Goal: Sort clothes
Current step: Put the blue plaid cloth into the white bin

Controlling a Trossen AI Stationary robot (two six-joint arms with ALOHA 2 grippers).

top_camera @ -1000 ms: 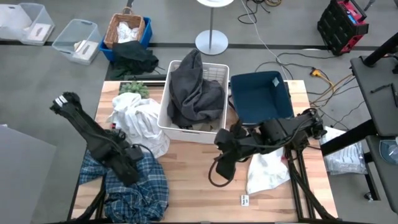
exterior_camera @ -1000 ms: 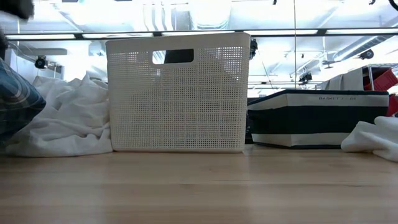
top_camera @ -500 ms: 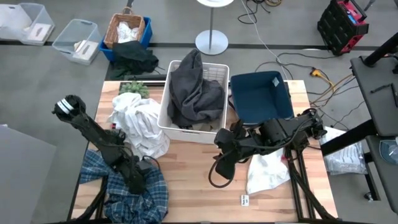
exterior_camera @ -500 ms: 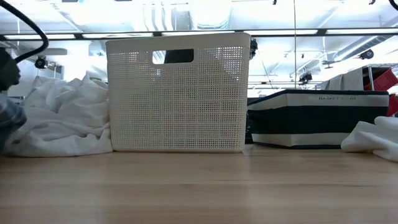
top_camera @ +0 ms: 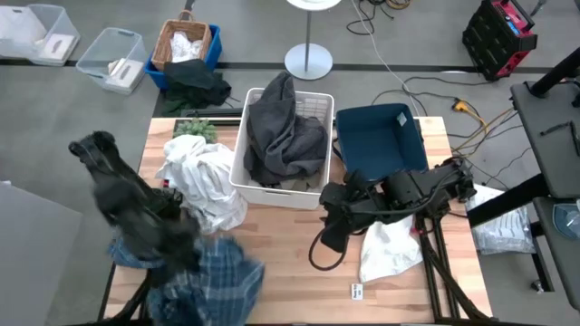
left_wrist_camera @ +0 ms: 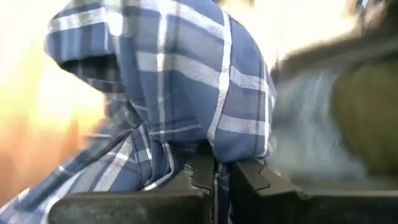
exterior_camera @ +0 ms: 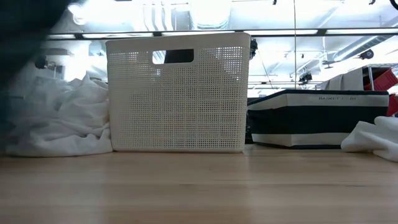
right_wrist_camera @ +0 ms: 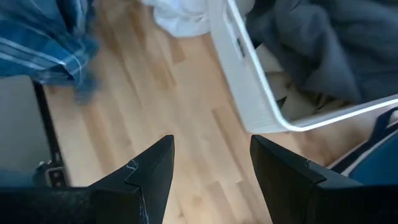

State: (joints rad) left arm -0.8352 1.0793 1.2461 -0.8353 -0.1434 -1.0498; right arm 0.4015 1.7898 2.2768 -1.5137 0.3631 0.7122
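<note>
The blue-and-white plaid shirt point(top_camera: 213, 281) lies bunched at the table's near left, and my left gripper point(left_wrist_camera: 216, 169) is shut on it; that arm shows blurred in the high view. A heap of white clothes point(top_camera: 204, 177) rests against the left wall of the white basket point(top_camera: 319, 100). A dark grey garment point(top_camera: 285, 136) is piled in the basket over a tan one. Another white garment point(top_camera: 390, 249) lies at the near right. Beside it, my right gripper point(top_camera: 331, 231) stands open above bare wood, with nothing between its fingers. My left gripper pinches a bunched fold of the plaid shirt point(left_wrist_camera: 211, 146) between its two fingers. The cloth bulges just past the fingertips and trails off to one side. Part of the shirt is lifted clear of the table.
A navy bin point(top_camera: 381, 140) stands right of the white basket at the far edge. A small green plant point(top_camera: 195, 127) sits at the far left corner. A small white tag point(top_camera: 356, 291) lies near the front edge. The middle of the table between the arms is bare wood.
My left gripper has shut on a fold of the plaid shirt and risen. It is now moving fast, blurred in the high and low views. The shirt has bunched up, and its right part has shifted toward the table's right.
</note>
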